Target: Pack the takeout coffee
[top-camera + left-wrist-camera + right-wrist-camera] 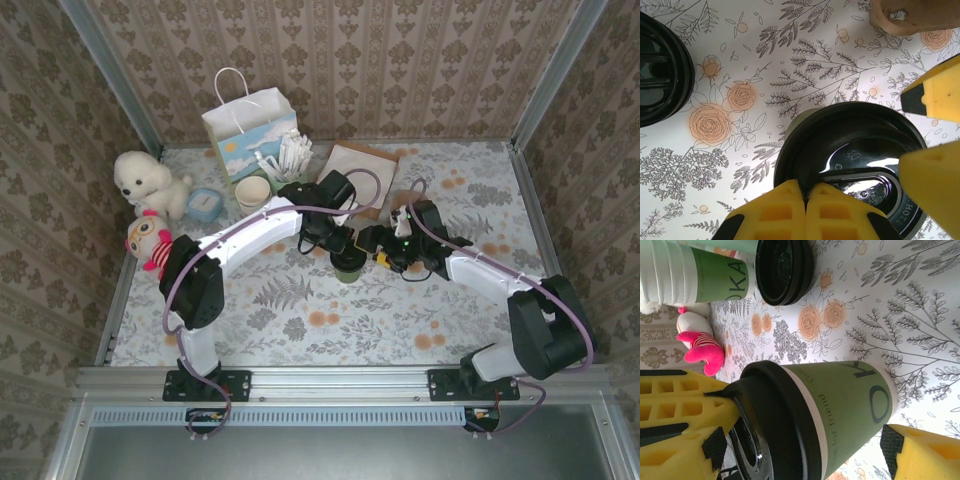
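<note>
— Where's the takeout coffee [348, 266]?
— Upright mid-worktop [300, 320], straddled by the right gripper [804, 442], which is spread wide and not gripping it. The left gripper [805, 197] is pressed closed at the lid's rim.

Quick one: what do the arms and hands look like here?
Same build: left arm and right arm have white shells, black joints, a mauve cable looped outside. The left hand and right hand carry yellow fingers with grid recesses, black patches near tips.
</note>
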You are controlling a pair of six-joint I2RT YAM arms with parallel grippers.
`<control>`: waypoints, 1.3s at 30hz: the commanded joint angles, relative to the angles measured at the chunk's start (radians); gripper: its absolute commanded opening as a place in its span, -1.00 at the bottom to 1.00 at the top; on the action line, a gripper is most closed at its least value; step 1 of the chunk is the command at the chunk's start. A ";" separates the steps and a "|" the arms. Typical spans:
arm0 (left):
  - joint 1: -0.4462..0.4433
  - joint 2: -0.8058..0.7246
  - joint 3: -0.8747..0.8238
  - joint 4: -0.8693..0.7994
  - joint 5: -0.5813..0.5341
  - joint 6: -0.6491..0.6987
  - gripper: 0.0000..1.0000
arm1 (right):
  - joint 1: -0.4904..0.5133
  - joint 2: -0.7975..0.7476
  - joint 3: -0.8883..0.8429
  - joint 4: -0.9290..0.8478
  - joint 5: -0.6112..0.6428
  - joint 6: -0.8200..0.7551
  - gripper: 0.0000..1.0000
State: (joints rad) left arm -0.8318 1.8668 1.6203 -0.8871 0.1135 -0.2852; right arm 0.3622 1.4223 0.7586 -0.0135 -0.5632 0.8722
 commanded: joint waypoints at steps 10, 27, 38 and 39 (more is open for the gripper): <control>-0.016 0.020 0.010 -0.058 0.035 -0.076 -0.94 | 0.031 0.050 -0.015 0.014 -0.021 0.015 0.51; 0.049 -0.110 -0.124 0.122 0.166 -0.162 -0.66 | 0.061 0.042 0.027 -0.097 0.038 -0.036 0.47; 0.102 -0.191 -0.189 0.194 0.234 -0.195 -0.45 | 0.063 0.021 0.042 -0.136 0.060 -0.048 0.50; 0.107 -0.202 -0.197 0.201 0.230 -0.200 -0.37 | 0.063 0.020 0.045 -0.141 0.060 -0.051 0.51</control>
State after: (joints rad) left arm -0.7380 1.7153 1.4448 -0.7147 0.3176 -0.4587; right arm 0.4183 1.4612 0.7845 -0.0811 -0.5381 0.8398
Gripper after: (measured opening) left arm 0.285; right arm 0.751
